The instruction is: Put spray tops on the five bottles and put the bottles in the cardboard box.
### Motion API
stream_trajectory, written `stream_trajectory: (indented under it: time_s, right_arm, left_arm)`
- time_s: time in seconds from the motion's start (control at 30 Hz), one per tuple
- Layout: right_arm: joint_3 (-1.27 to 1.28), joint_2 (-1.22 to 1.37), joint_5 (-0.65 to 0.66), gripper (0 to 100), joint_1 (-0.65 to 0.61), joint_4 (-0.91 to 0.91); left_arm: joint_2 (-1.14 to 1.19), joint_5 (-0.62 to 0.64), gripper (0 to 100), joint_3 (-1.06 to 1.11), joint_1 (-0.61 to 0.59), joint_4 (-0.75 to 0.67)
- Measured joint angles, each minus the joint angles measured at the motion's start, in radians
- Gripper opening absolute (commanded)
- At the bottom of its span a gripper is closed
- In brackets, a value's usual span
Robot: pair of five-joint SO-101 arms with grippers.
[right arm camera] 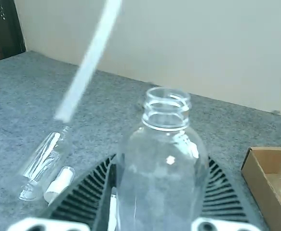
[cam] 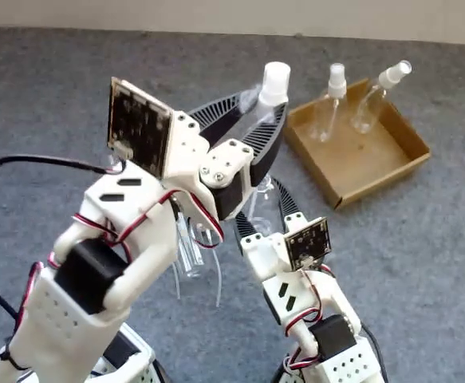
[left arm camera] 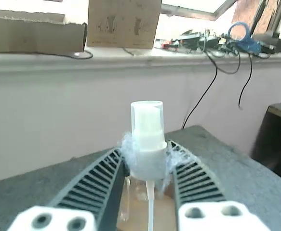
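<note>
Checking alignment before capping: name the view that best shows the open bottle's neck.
Right wrist view: the open bottle stands central, neck unobstructed. High view: an arm mostly hides it. Left wrist view: faint glimpse.

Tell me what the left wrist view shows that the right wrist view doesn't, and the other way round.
Left wrist view, not the right: the white head of the spray top, clamped between the fingers of the left gripper, and a cluttered ledge behind. Right wrist view, not the left: the open bottle between the fingers of the right gripper, and a second bottle lying on its side. Both: the spray top's dip tube and the grey carpet.
</note>
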Motion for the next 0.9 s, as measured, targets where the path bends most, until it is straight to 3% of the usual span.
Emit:
stream_trajectory:
  time_s: [0.17,0.27,0.57,0.9]
  right_arm:
    - [0.000,0.000,0.000,17.3,0.000,0.000]
    - [0.000,0.000,0.000,17.3,0.000,0.000]
    - [0.000,0.000,0.000,17.3,0.000,-0.002]
    - [0.000,0.000,0.000,17.3,0.000,-0.002]
  left_arm:
    - [-0.041,0.000,0,0.144,-0.057,-0.264]
    - [-0.049,0.000,0,0.199,-0.123,-0.350]
    - [-0.052,0.000,0,0.364,-0.140,-0.516]
    - [-0.052,0.000,0,0.387,-0.124,-0.559]
